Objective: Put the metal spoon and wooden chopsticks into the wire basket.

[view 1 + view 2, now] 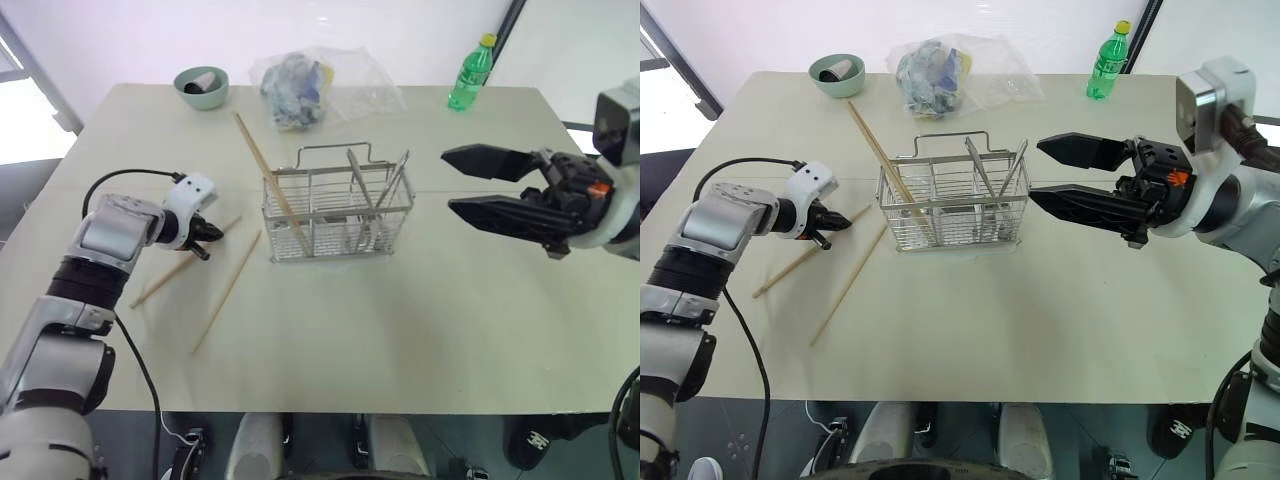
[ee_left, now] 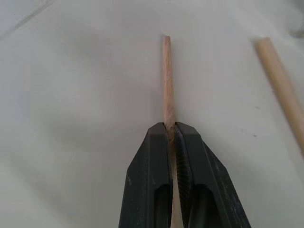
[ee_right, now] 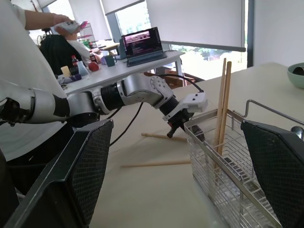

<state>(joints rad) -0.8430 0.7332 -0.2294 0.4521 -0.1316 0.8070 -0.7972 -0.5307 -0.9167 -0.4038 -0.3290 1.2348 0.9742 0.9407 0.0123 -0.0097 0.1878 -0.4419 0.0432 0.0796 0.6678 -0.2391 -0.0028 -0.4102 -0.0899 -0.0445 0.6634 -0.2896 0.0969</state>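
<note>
The wire basket (image 1: 340,215) stands mid-table. A pair of wooden chopsticks (image 1: 262,160) leans out of its left compartment, and a slim metal handle (image 1: 397,178), apparently the metal spoon, leans in its right one. Left of the basket, two more chopsticks lie on the table. My left gripper (image 1: 205,245) is shut on the upper end of the left one (image 2: 166,71), low at the tabletop. The other chopstick (image 1: 228,290) lies loose beside it. My right gripper (image 1: 447,180) hovers open and empty, right of the basket, pointing toward it.
A green bowl (image 1: 201,87), a crumpled plastic bag (image 1: 300,85) and a green bottle (image 1: 470,75) sit along the table's far edge. Beyond the table's left side, a person stands near a desk with a laptop (image 3: 142,45).
</note>
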